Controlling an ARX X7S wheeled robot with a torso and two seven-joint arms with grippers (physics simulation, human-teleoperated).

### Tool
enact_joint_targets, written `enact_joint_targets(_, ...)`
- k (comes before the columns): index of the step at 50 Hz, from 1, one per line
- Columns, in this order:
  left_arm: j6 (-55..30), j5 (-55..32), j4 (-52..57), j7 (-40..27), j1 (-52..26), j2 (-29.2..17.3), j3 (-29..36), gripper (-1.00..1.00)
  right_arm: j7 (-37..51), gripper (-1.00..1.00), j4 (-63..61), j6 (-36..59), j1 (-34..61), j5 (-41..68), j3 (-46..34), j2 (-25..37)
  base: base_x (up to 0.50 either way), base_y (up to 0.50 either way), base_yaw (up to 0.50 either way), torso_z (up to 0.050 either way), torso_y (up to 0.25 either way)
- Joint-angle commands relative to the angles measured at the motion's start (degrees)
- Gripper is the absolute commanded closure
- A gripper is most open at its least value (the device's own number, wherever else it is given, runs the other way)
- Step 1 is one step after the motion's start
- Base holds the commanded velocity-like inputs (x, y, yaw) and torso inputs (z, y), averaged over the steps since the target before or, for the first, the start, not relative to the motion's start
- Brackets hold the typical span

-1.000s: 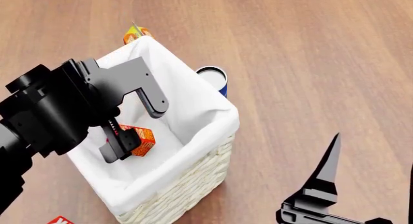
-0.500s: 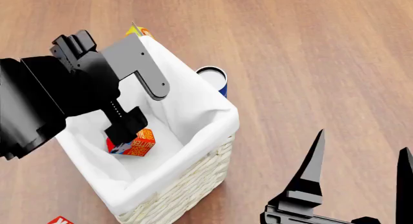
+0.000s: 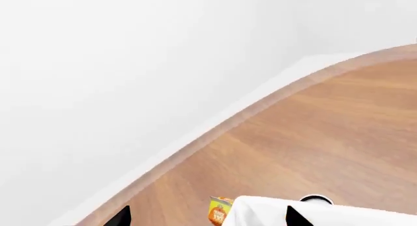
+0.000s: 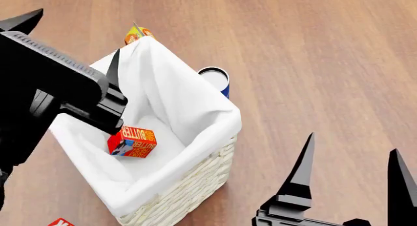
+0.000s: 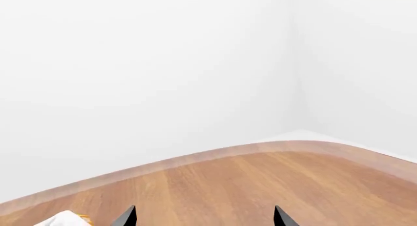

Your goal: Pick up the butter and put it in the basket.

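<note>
Now the butter [image 4: 132, 141] lies inside the basket [image 4: 195, 172], free. Left gripper [image 3: 208, 217] raised above its left rim, fingers apparently spread; right gripper [image 4: 352, 174] near-right, tips up, jaws apart.

Bright, even, sharp simulator light; soft shadows, no glare or blur.
</note>
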Motion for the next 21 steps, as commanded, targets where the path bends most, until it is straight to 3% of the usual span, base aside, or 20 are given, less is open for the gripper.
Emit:
enact_joint_targets(1, 6.06, -1.79, 19.75, -13.36, 12.27, -7.11, -7.06, -1.0, 0.36, -1.0, -0.47, 0.53, 0.29, -0.17, -0.45, 0.16, 0.0, 0.0, 0.0, 0.0, 0.0)
enact_joint_targets(21, 19.97, 6.99, 27.5, -17.61, 30.91, -13.34, -6.67, -1.0, 0.53, -1.0, -0.87, 0.68, 0.44, -0.73, -1.38, 0.26, 0.0, 0.0, 0.0, 0.0, 0.0)
